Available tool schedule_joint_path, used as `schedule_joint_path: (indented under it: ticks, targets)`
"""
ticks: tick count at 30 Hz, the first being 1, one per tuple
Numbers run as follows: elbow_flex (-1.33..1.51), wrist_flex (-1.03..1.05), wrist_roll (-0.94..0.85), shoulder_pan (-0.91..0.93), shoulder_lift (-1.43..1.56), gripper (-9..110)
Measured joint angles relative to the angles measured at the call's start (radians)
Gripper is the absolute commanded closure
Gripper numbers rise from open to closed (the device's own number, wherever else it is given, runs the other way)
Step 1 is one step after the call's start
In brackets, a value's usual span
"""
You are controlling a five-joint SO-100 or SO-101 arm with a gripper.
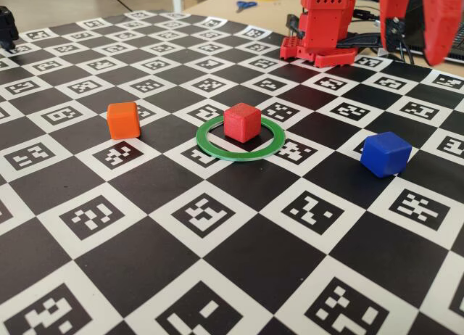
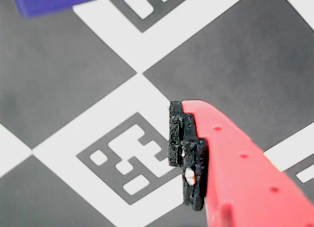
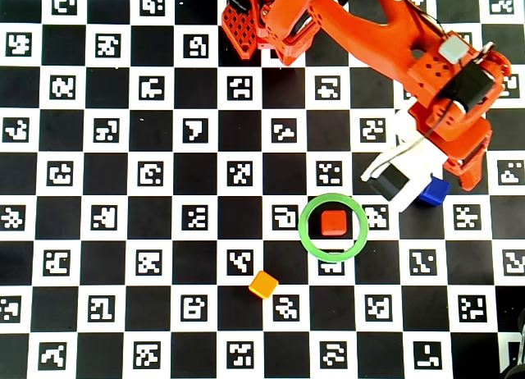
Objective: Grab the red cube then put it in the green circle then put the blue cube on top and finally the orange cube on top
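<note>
A: Start with the biggest thing. What fills the scene?

B: The checkered board (image 3: 123, 182), black and white squares with coded markers, covers the whole table in the overhead view. Next in size is the red arm (image 3: 385, 34), reaching from its base at the top toward the right side of the board.

A: Does the fixed view show the arm as well?

B: Only its base (image 1: 326, 27) and a red piece hanging in at the top right corner. The overhead view gives the full reach.

A: And the gripper?

B: In the wrist view the gripper (image 2: 189, 158) comes in from the lower right: a red finger with a rough black pad against it, above a marker square. I cannot tell whether it is spread or closed; the other views do not settle it. Nothing shows between the fingers.

A: Now the smaller pieces.

B: The green circle (image 1: 210, 148) lies flat near the board's centre, and the red cube (image 1: 241, 122) sits inside it, upright. The overhead view shows it slightly above the ring's centre (image 3: 333, 222).

A: The blue cube?

B: In the fixed view the blue cube (image 1: 386, 153) stands clear on the board, right of the ring. From overhead it is partly hidden under the arm's end (image 3: 435, 190). The wrist view catches only a blurred corner (image 2: 54, 1) at top left.

A: And orange?

B: The orange cube (image 1: 123, 120) rests left of the ring in the fixed view, well apart from it.
</note>
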Motion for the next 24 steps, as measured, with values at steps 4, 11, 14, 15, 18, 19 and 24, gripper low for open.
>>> schedule_joint_path:
  ticks: [4, 11, 14, 15, 18, 19, 24]
  targets:
    - [-0.041, -0.011, -0.057, -0.026, -0.066, 63]
    - [-0.058, -0.043, -0.138, -0.028, -0.141, 64]
    - [-0.058, -0.067, -0.163, -0.02, -0.15, 64]
    - [-0.058, -0.078, -0.167, -0.015, -0.15, 64]
    - [-0.055, -0.118, -0.184, 0.006, -0.15, 64]
    - [-0.048, -0.129, -0.189, 0.009, -0.15, 64]
    - [0.011, -0.173, -0.216, 0.015, -0.175, 64]
